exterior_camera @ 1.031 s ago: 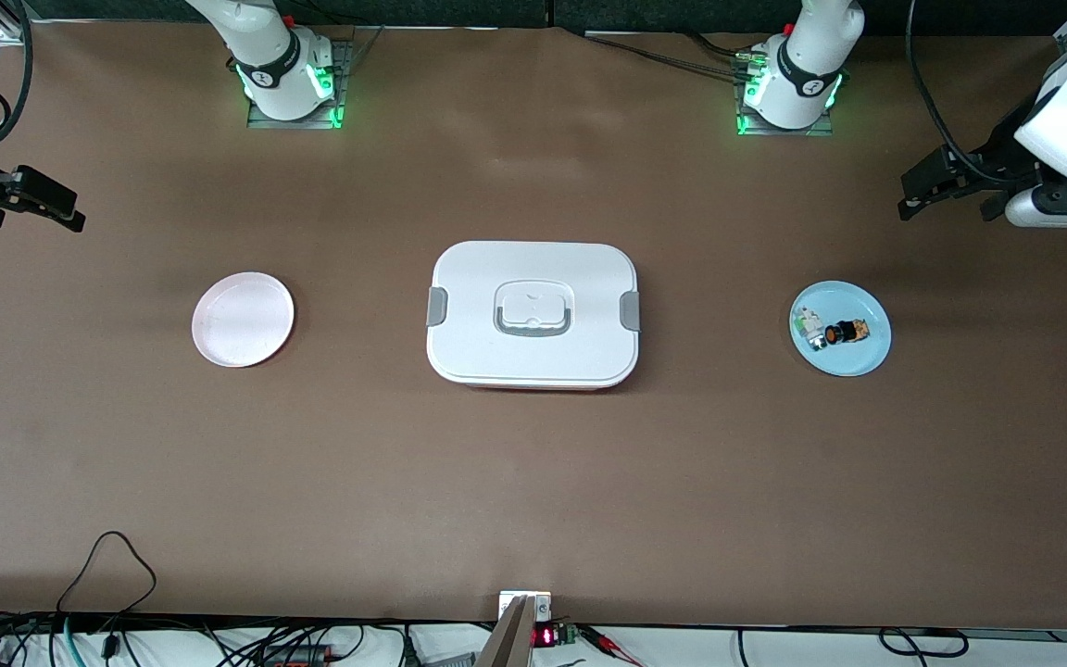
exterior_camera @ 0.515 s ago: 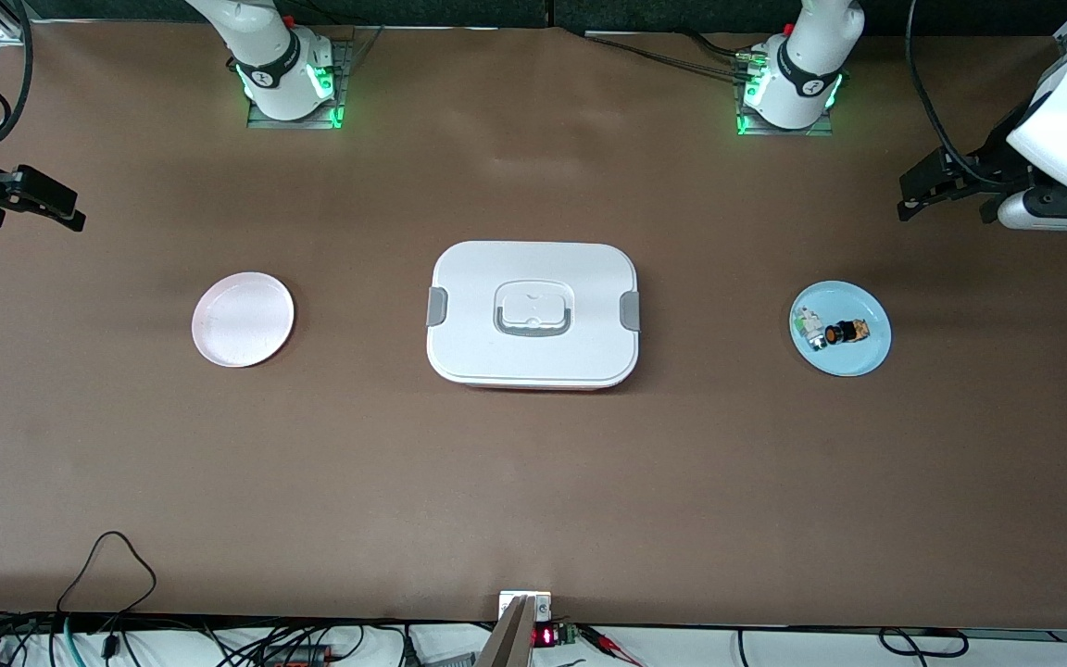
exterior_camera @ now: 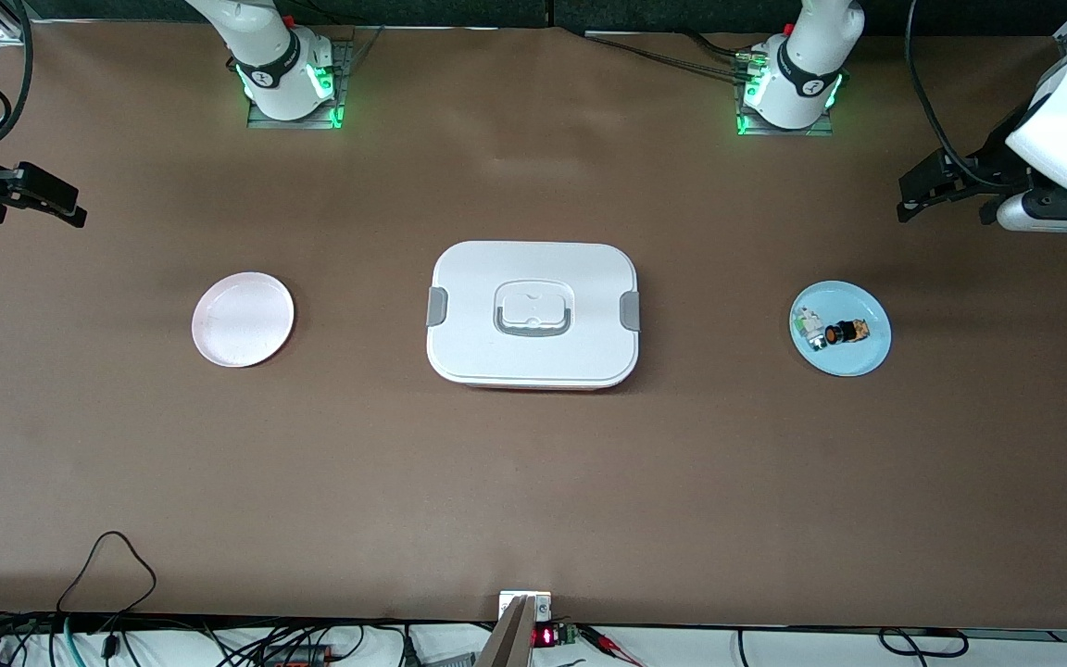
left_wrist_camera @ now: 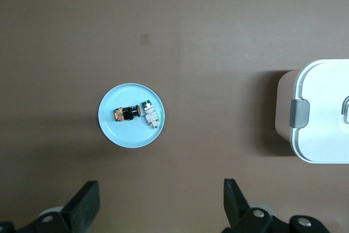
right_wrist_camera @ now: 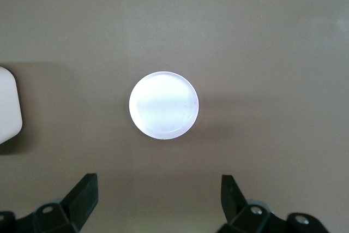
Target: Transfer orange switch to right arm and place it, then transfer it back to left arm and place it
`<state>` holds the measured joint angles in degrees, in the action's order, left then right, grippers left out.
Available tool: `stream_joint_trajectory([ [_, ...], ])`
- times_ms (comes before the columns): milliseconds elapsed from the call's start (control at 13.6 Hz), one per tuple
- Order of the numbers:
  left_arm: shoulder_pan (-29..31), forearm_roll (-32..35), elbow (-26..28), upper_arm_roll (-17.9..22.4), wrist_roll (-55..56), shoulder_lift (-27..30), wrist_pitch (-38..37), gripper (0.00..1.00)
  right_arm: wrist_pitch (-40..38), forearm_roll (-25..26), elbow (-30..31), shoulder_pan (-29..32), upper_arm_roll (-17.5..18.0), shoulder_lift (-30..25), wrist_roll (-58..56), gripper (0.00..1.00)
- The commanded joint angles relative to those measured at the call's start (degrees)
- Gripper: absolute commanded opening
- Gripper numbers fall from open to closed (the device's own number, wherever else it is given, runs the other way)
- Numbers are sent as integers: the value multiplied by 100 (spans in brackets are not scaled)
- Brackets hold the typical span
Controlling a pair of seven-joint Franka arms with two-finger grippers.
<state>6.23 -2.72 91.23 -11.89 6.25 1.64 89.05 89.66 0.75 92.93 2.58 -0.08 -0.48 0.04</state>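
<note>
The orange switch (exterior_camera: 844, 332), a small black block with an orange cap, lies on a light blue plate (exterior_camera: 853, 301) toward the left arm's end of the table. In the left wrist view the orange switch (left_wrist_camera: 125, 114) lies on the same blue plate (left_wrist_camera: 122, 133). My left gripper (exterior_camera: 946, 206) hangs open and empty high over the table's edge near that plate; the left wrist view shows the left gripper (left_wrist_camera: 161, 189) wide apart. The white box (exterior_camera: 533, 278) with grey clasps sits mid-table. My right gripper (exterior_camera: 29, 208) hangs open and empty at the right arm's end, and the right wrist view shows the right gripper (right_wrist_camera: 158, 184) over the empty pink plate.
A green-and-white component (exterior_camera: 809, 326) lies beside the switch on the blue plate. A pink plate (exterior_camera: 243, 319) with nothing on it sits between the box and the right arm's end. Cables run along the table edge nearest the camera.
The left arm's wrist has tilted and shifted slightly at its end of the table. The right gripper has barely moved. Nothing on the table has changed.
</note>
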Motion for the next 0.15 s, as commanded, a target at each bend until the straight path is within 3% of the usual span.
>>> stream_joint_trajectory([
  [0, 36, 69, 0, -15, -133, -6, 25, 100, -116, -49, -65, 15, 16, -49, -22, 100],
  [74, 45, 69, 0, -6, -142, -6, 25, 100, -116, -49, -65, 15, 16, -49, -22, 100],
])
